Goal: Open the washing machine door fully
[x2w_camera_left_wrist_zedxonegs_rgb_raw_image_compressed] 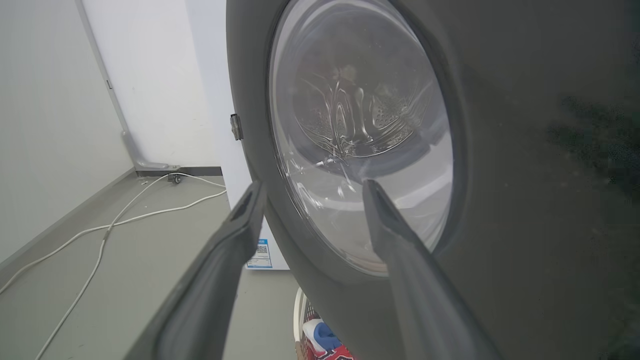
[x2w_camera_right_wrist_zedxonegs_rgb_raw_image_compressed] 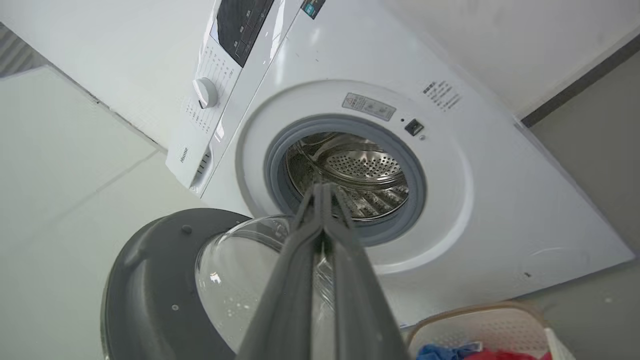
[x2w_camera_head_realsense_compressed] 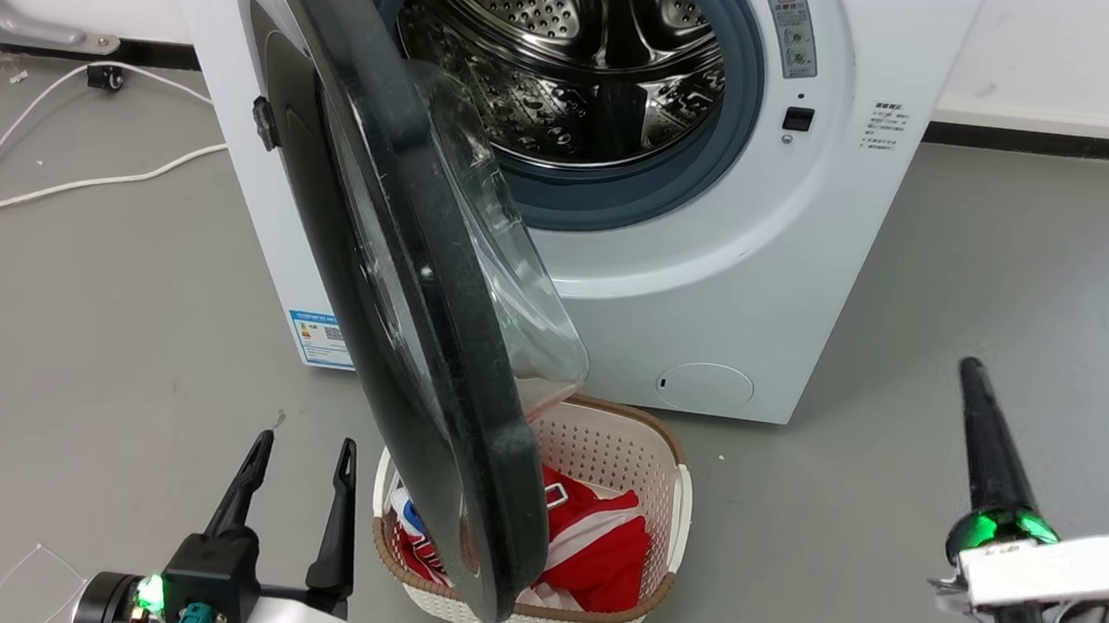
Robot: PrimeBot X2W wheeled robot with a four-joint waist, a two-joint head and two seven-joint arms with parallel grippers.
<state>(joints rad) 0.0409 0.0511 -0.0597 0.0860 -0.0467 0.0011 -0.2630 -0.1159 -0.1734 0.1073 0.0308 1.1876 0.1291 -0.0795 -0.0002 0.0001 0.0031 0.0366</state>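
The washing machine (x2w_camera_head_realsense_compressed: 719, 266) is a white front loader with a grey gasket and a bare steel drum (x2w_camera_head_realsense_compressed: 577, 53). Its round black washing machine door (x2w_camera_head_realsense_compressed: 390, 237) stands swung out toward me, hinged at the left, its clear glass bowl (x2w_camera_head_realsense_compressed: 508, 267) facing the drum. My left gripper (x2w_camera_head_realsense_compressed: 301, 450) is open at the lower left, a little left of the door's lower edge and apart from it. In the left wrist view the left gripper (x2w_camera_left_wrist_zedxonegs_rgb_raw_image_compressed: 310, 190) points at the door's outer face (x2w_camera_left_wrist_zedxonegs_rgb_raw_image_compressed: 525, 175). My right gripper (x2w_camera_head_realsense_compressed: 973, 373) is shut and empty at the far right; the right gripper (x2w_camera_right_wrist_zedxonegs_rgb_raw_image_compressed: 322, 187) aims toward the drum (x2w_camera_right_wrist_zedxonegs_rgb_raw_image_compressed: 360, 170).
A cream laundry basket (x2w_camera_head_realsense_compressed: 672, 462) with red and white clothes (x2w_camera_head_realsense_compressed: 594, 546) sits on the floor under the door's lower edge. White cables (x2w_camera_head_realsense_compressed: 14, 184) trail over the grey floor at the left. A wall runs behind the machine.
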